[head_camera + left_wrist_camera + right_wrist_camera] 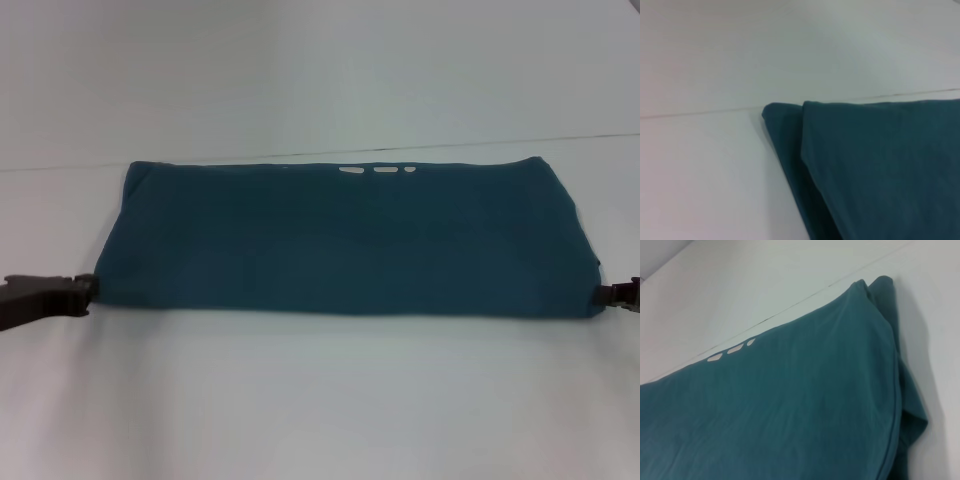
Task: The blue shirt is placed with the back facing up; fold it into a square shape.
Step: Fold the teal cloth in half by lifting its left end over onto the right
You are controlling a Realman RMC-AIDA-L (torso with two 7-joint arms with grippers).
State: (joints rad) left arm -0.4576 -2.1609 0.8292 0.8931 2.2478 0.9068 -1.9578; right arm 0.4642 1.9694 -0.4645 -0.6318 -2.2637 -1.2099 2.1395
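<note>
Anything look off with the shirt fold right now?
Mostly tidy. The blue shirt lies as a wide flat band, but at its right end an under layer sticks out past the top layer. Left gripper and right gripper sit at its near corners.

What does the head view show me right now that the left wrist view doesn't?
Only the head view shows both grippers: the left gripper at the near left corner of the blue shirt, the right gripper at the near right corner, plus three small white marks by the far edge. The left wrist view shows the stacked fabric layers at one end. Both show the shirt folded into a wide band on the white table.
</note>
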